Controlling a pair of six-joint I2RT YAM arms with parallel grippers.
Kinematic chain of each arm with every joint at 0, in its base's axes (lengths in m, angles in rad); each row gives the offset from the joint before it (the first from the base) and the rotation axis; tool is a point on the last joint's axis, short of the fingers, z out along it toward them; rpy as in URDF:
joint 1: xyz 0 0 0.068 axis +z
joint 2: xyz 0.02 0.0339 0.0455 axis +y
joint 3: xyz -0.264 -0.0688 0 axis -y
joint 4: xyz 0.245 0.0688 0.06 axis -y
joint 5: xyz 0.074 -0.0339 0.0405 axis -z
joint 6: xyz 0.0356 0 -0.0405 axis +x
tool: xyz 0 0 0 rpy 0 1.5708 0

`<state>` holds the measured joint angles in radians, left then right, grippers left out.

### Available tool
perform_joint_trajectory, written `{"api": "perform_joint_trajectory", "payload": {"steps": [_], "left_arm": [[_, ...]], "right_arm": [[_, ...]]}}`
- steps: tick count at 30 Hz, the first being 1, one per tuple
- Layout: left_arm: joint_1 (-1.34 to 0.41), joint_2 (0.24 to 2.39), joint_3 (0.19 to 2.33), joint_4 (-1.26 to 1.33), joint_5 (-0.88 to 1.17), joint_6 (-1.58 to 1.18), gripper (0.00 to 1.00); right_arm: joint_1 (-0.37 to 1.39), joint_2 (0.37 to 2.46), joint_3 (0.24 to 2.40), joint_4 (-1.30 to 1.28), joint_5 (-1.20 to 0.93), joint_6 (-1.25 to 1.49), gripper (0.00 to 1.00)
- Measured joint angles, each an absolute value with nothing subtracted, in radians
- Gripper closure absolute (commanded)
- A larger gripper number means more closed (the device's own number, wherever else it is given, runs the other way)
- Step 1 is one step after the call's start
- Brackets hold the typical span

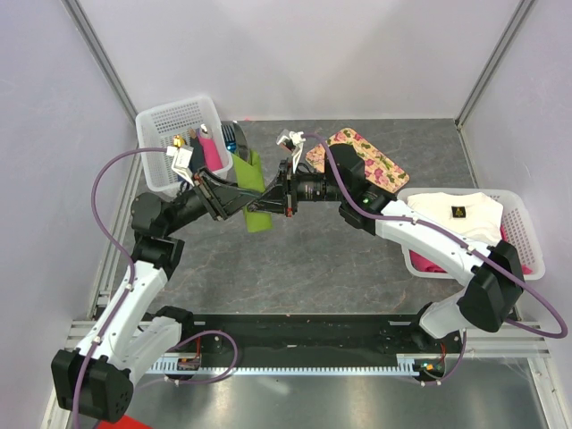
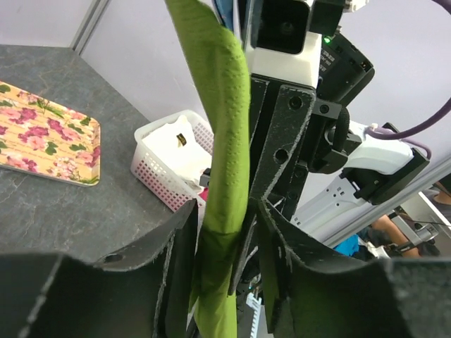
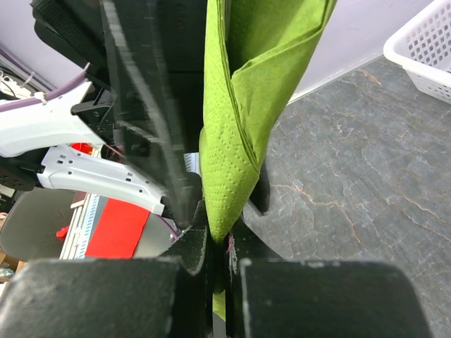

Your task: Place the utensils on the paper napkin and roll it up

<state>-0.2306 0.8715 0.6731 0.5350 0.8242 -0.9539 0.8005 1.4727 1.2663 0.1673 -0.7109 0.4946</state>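
Right now the two arms are meeting over the rear left part of the grey table (image 1: pixel 313 259), with the paper napkin (image 1: pixel 254 188) sitting between them as a long, folded green roll. The right gripper (image 1: pixel 271 202) is reaching in from the right. In its wrist view its fingers (image 3: pixel 190 243) are pressing tightly together on the lower end of the roll, with green paper filling the thin slit between them.

The left gripper (image 1: pixel 243 198) is coming in from the opposite side. Its fingers (image 2: pixel 180 232) are straddling the roll, and one is lying against the paper. Whether they are actually pinching it cannot be told.

The roll is held in the air just in front of the white basket (image 1: pixel 174 134) and left of the flowered tray (image 1: pixel 362 156), touching neither. The utensils are showing at the far end of the roll, and they appear to be inside it.
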Motion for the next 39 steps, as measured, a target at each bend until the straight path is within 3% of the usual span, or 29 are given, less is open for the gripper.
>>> {"api": "perform_joint_trajectory", "payload": {"steps": [5, 6, 10, 11, 13, 14, 16, 17, 18, 21, 23, 39], "left_arm": [[-0.230, 0.875, 0.665, 0.559, 0.825, -0.965, 0.89], [-0.230, 0.876, 0.664, 0.564, 0.828, -0.966, 0.98], [-0.228, 0.876, 0.661, 0.587, 0.845, -0.967, 0.98], [-0.228, 0.877, 0.661, 0.588, 0.846, -0.967, 0.98], [-0.224, 0.879, 0.661, 0.591, 0.847, -0.967, 0.98], [-0.222, 0.882, 0.661, 0.592, 0.847, -0.967, 0.98], [-0.213, 0.892, 0.661, 0.594, 0.849, -0.970, 0.98], [-0.207, 0.899, 0.661, 0.590, 0.849, -0.969, 0.98], [-0.197, 0.911, 0.662, 0.583, 0.848, -0.970, 0.98], [-0.166, 0.958, 0.682, 0.540, 0.847, -0.964, 0.98], [-0.147, 0.987, 0.710, 0.501, 0.842, -0.950, 0.98], [0.096, 1.406, 1.122, 0.201, 0.685, -0.618, 0.98]], "right_arm": [[0.800, 1.473, 1.266, 0.168, -0.709, 0.501, 1.00], [0.800, 1.473, 1.266, 0.165, -0.710, 0.503, 1.00], [0.800, 1.473, 1.266, 0.167, -0.720, 0.519, 0.96], [0.800, 1.473, 1.266, 0.167, -0.720, 0.520, 0.85], [0.800, 1.473, 1.266, 0.166, -0.720, 0.521, 0.78], [0.801, 1.473, 1.266, 0.167, -0.720, 0.517, 0.60], [0.800, 1.473, 1.266, 0.163, -0.713, 0.517, 0.48], [0.798, 1.473, 1.266, 0.162, -0.710, 0.512, 0.33], [0.793, 1.473, 1.267, 0.162, -0.708, 0.509, 0.26], [0.777, 1.473, 1.268, 0.154, -0.705, 0.508, 0.08], [0.758, 1.473, 1.272, 0.145, -0.701, 0.506, 0.02], [0.610, 1.473, 1.282, 0.017, -0.680, 0.467, 0.02]]}}
